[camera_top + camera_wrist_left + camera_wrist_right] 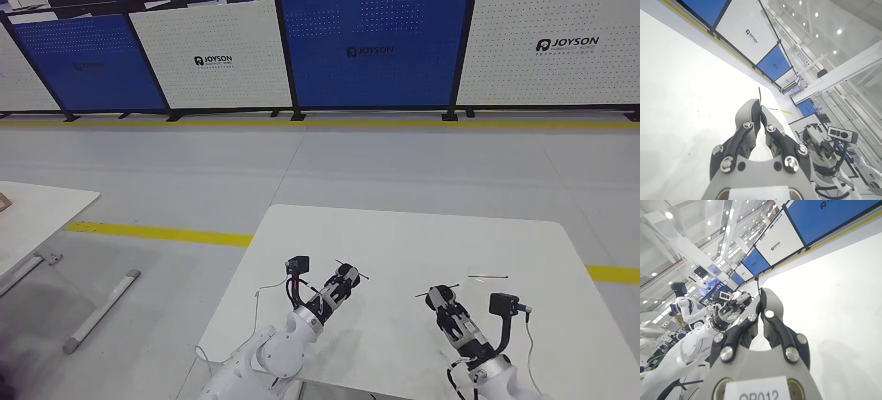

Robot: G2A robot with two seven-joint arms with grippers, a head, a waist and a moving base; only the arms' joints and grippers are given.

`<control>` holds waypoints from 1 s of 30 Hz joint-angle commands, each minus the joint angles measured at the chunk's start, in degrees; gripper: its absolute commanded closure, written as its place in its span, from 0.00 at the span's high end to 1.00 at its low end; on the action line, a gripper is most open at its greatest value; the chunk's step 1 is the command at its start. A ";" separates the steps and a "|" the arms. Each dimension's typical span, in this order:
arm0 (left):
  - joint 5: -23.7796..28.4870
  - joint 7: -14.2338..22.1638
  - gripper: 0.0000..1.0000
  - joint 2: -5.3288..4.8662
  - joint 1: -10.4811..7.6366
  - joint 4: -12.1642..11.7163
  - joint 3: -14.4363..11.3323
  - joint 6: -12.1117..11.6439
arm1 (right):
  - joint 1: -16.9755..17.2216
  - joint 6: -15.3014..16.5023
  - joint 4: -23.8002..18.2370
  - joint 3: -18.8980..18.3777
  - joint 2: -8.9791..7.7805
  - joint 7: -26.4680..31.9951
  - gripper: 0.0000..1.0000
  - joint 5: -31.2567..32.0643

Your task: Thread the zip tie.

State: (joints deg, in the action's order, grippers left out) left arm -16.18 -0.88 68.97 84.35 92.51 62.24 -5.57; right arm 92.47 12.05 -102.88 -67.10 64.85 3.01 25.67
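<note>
My left gripper point(760, 106) is shut on a thin black zip tie point(759, 95); a plain strip end sticks out past the fingertips. In the top view this gripper point(345, 278) hovers over the near middle of the white table point(400, 235). My right gripper point(761, 291) is shut on a black zip tie point(758, 284) whose square head point(756, 276) points away from the fingertips. Seen from above, the right gripper point(438, 293) sits a short way to the right of the left one, and the two held pieces do not touch.
A loose black zip tie point(487, 277) lies flat on the table beyond the right gripper, and it is the thin line past the left fingertips point(772, 109). The table's far edge and left edge are both well away from the grippers. A second white table point(30, 210) stands off to the left.
</note>
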 commanded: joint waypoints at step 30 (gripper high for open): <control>-0.01 0.00 0.00 0.00 0.00 0.00 0.00 0.00 | -2.27 1.77 3.74 9.18 3.24 -12.03 0.00 -2.23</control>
State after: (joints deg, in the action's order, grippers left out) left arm -16.19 -0.89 68.97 84.35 92.50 62.24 -5.56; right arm 90.00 13.51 -99.53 -58.09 67.95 -7.57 23.66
